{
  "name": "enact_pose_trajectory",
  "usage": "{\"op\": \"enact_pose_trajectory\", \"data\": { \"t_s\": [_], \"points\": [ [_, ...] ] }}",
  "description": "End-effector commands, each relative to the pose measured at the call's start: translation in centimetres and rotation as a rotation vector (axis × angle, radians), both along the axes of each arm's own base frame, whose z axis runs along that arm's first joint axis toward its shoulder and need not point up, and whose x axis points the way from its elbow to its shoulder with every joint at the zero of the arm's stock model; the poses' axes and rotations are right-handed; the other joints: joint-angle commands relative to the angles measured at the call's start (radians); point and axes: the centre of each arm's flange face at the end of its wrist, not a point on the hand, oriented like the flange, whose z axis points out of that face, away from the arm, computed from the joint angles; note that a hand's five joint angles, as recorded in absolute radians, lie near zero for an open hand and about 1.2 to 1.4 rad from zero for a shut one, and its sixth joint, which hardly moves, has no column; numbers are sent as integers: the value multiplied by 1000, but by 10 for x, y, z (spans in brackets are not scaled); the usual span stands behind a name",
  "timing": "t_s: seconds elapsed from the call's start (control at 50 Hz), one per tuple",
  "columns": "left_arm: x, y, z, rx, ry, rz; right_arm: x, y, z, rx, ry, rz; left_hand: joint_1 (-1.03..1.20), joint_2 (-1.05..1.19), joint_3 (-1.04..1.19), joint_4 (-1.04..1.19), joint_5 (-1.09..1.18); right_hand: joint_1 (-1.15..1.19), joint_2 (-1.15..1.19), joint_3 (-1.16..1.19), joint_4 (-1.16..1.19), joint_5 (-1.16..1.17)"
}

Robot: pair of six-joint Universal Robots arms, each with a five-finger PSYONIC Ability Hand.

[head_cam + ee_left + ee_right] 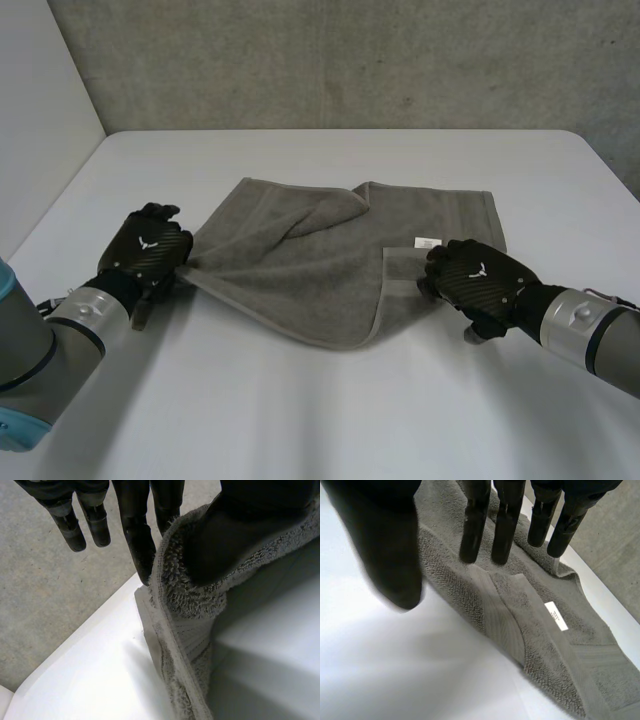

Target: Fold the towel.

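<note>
Head view: a grey towel lies across the middle of the white table, partly doubled, with one flap turned over towards its white label. The left robot hand is at the towel corner farthest from the label and raises that corner slightly off the table. The right robot hand sits on the hemmed edge just beside the label.

Left wrist view: the left robot hand pinches the towel by its hem. The thumb is pressed into the pile and the fingers are straight on the other side of the cloth.

Right wrist view: the right robot hand is spread wide. Its straight fingers are over the towel near the label, its thumb is apart over bare table, and it holds nothing.

Handling, as a judgement: the looped pile looks soft, limp and light, so any unsupported span will probably sag and drag. The pile should grip well and seems unlikely to slip. The woven hem and the corners are likely the firmest holds. Two corners of one edge, held level, should carry the fold evenly, whereas a single pinch may let the cloth twist.
</note>
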Motion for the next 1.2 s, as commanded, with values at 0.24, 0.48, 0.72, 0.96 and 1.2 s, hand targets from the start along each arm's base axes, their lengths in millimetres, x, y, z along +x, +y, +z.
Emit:
{"op": "enact_pose_trajectory", "data": {
  "t_s": [0.24,0.48,0.72,0.96,1.2],
  "points": [
    [-4,7,0,23,-3,-15,57,-35,-8,-80,4,141,88,44,-52,-59,46,-176,-185,-44,-76,-137],
    [-6,12,3,18,-2,-26,68,-42,-34,-21,132,213,88,44,-52,-59,46,-141,-150,-44,-76,-102],
    [-6,12,3,18,-2,-26,69,-43,-43,-61,215,224,88,44,-52,-59,46,116,107,-44,-76,156],
    [-5,11,8,3,0,-20,59,-26,-12,-71,185,211,88,44,-52,-59,46,614,605,-44,-76,653],
    [-4,10,8,3,0,-17,25,-5,-9,23,193,130,88,44,-52,-59,46,305,296,-44,-76,345]
  ]
}}
